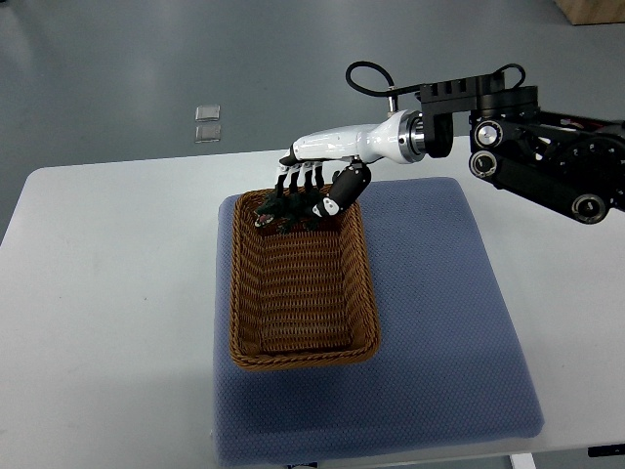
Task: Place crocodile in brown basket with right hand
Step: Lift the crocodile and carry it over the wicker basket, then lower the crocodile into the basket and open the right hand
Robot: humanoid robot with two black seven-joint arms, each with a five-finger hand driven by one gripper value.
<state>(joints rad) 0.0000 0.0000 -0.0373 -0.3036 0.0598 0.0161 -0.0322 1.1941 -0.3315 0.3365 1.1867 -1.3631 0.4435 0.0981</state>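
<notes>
My right hand (311, 191) reaches in from the right on a black arm and hangs over the far end of the brown wicker basket (239, 303). Its fingers are curled around a dark green toy crocodile (278, 212), which sits just above or on the basket's far inner wall. The crocodile's head points left; part of its body is hidden under the fingers and thumb. The left arm does not show.
The basket lies on a blue padded mat (439, 322) on a white table (107, 293). Two small clear squares (207, 122) lie on the grey floor beyond the table. A wooden corner (596, 10) shows at top right.
</notes>
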